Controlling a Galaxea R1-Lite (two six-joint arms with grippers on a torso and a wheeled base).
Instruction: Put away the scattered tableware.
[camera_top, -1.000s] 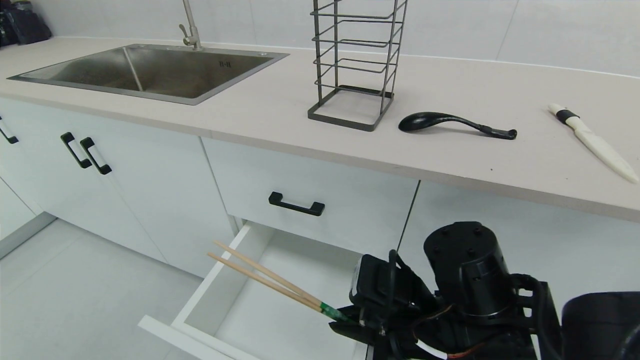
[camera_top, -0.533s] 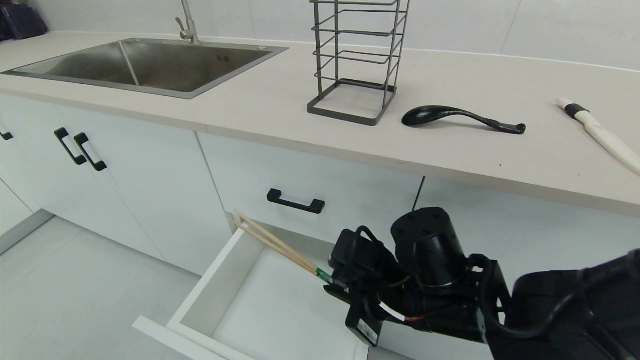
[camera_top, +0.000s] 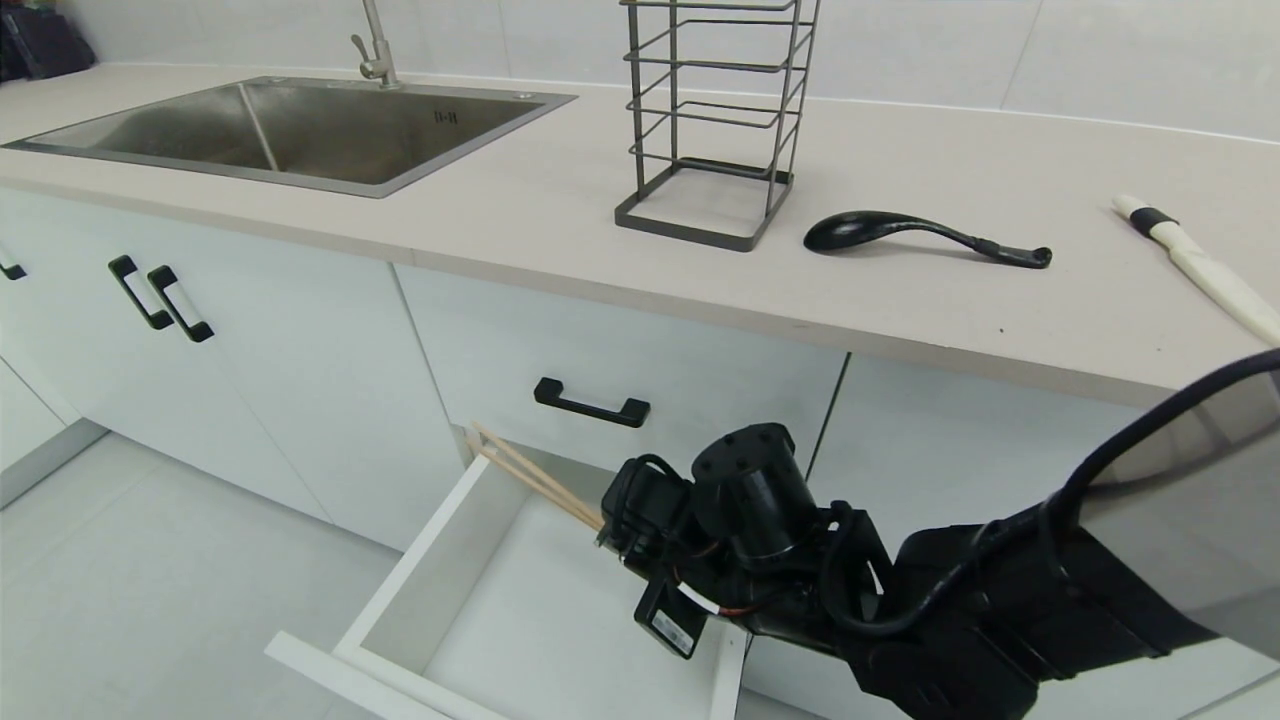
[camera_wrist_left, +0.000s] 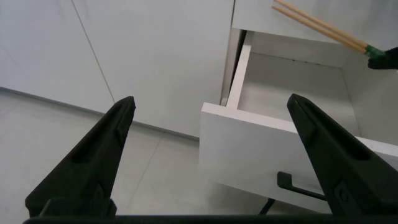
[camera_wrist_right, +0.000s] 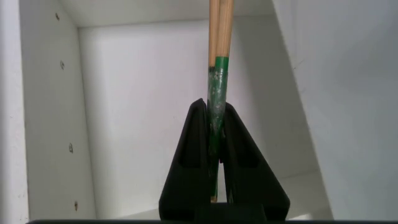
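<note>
Chopsticks (camera_top: 535, 478) tilted over open drawer (camera_top: 540, 620); spoon (camera_top: 845, 232), knife (camera_top: 1200, 269) on counter (camera_top: 560, 210).

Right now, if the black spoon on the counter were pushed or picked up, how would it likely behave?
The black spoon looks rigid: its handle arches above the counter without sagging. Resting seemingly on bowl and handle tip only, it would probably pivot or rock when pushed. Its thin, glossy handle may slip when pinched.

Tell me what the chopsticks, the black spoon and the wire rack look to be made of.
Chopsticks: pale tan, matte shafts, likely wood or bamboo; green coating at the gripped ends.
Black spoon: smooth glossy black with a highlight on the bowl, plastic or lacquer, cannot tell which.
Wire rack: thin straight dark grey rods, matte, probably coated metal.
</note>
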